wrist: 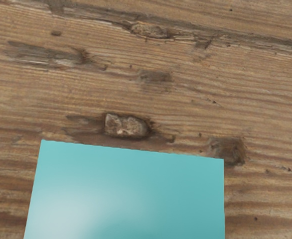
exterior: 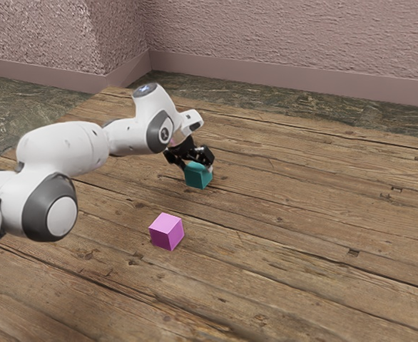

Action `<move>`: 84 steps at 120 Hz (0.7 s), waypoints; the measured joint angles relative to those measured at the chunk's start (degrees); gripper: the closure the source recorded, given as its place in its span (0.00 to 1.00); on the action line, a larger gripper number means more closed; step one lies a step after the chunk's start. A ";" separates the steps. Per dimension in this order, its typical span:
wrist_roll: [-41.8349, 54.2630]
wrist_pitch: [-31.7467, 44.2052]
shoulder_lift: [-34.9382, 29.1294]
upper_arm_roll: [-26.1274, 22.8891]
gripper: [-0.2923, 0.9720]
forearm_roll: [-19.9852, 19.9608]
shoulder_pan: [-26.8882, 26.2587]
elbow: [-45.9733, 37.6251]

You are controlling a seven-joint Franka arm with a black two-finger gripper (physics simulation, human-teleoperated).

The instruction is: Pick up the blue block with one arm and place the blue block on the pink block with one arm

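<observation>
The blue block [wrist: 126,194] sits right under the gripper [exterior: 192,162]; whether it is pinched, I cannot tell. Stacking on the pink block [exterior: 166,231] remains.

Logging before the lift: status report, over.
Gripper at the blue block's top, grip unreadable. Block low at the wooden table. Pink block stands apart, nearer the camera, top bare. Nothing between them.

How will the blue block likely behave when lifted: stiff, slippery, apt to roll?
The blue block looks like a rigid cube with flat faces, so it probably will not bend or roll. Its smooth top might slip in a weak grip.
</observation>
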 joint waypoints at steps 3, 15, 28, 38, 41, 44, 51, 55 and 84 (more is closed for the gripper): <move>-0.03 0.20 0.16 -0.01 0.23 0.00 0.01 0.14; -0.09 1.01 0.58 -0.04 0.23 0.01 0.07 0.33; -0.06 1.93 1.38 -0.22 0.23 -0.03 0.16 0.44; -0.03 2.49 1.74 -0.27 0.23 -0.05 0.20 0.44; -0.03 2.62 1.79 -0.26 0.23 -0.06 0.20 0.44; -0.02 2.73 1.81 -0.27 0.23 -0.06 0.20 0.44; 0.00 2.96 1.84 -0.26 0.23 -0.07 0.16 0.41; 0.01 3.09 1.85 -0.27 0.23 -0.07 0.14 0.41; -0.52 3.78 1.53 -0.35 0.50 -0.02 0.08 -0.21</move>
